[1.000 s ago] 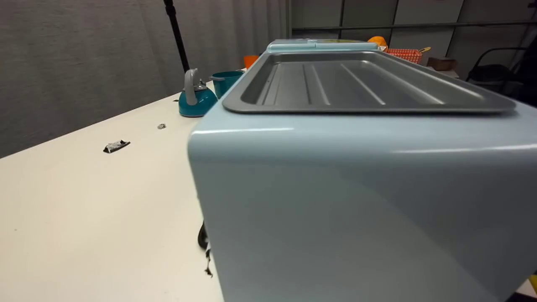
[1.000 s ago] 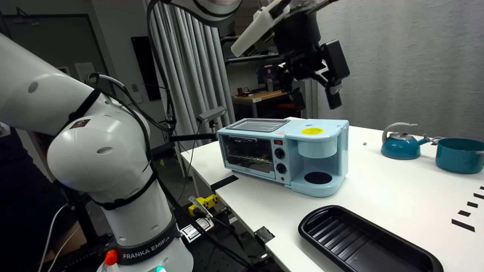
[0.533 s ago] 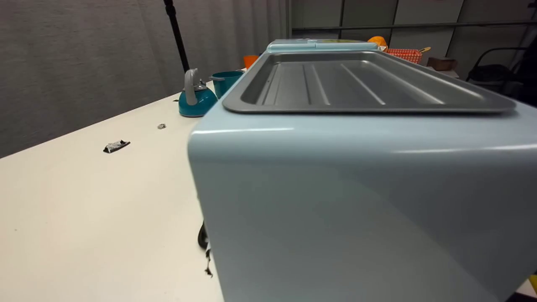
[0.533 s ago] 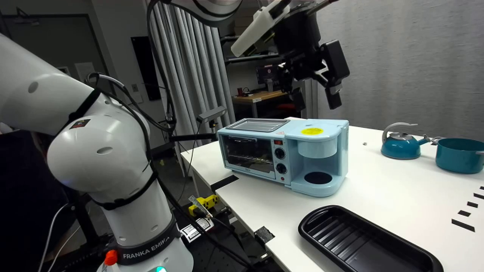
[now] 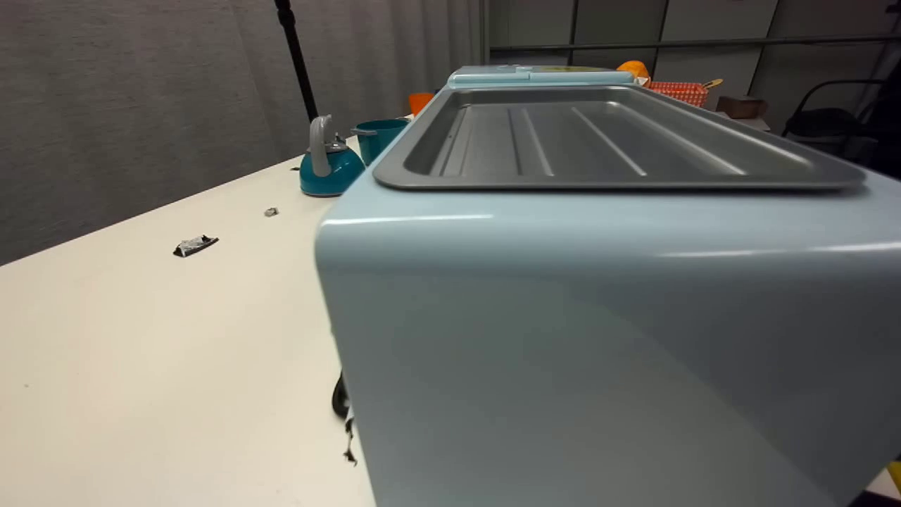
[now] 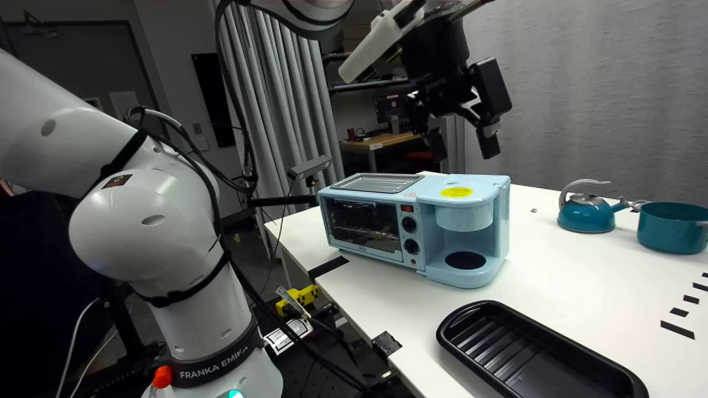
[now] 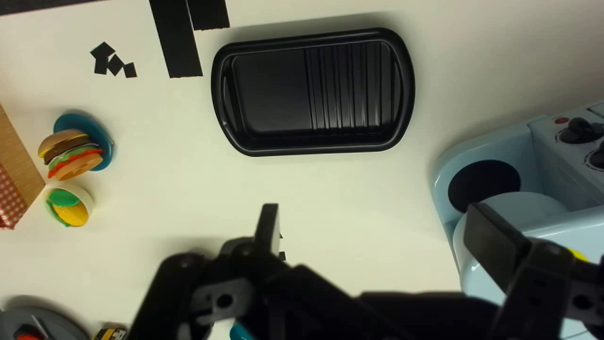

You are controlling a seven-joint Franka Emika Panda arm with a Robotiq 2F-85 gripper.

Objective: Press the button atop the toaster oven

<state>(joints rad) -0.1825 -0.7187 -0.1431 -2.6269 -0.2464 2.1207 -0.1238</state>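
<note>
The pale light-blue toaster oven (image 6: 431, 190) stands on the white table, with a glass door, front dials and a coffee-maker section. In an exterior view its plain side (image 5: 563, 366) and the grey ribbed tray top (image 5: 535, 134) fill the right. A yellow oval sticker (image 6: 457, 192) lies on the coffee-maker section's top. I cannot make out a button on the top. My gripper (image 6: 463, 146) is open and empty, in the air beside the coffee-maker end. In the wrist view the gripper's fingers (image 7: 373, 215) are wide apart; the right one covers part of the toaster oven (image 7: 552, 229).
A black ribbed pan (image 6: 531, 354) lies in front of the toaster oven. A teal kettle (image 6: 586, 214) and teal pot (image 6: 672, 228) stand beyond it. A toy burger (image 7: 73, 155) and a small bowl (image 7: 70, 206) show in the wrist view. A black pole (image 5: 298, 63) rises behind the kettle.
</note>
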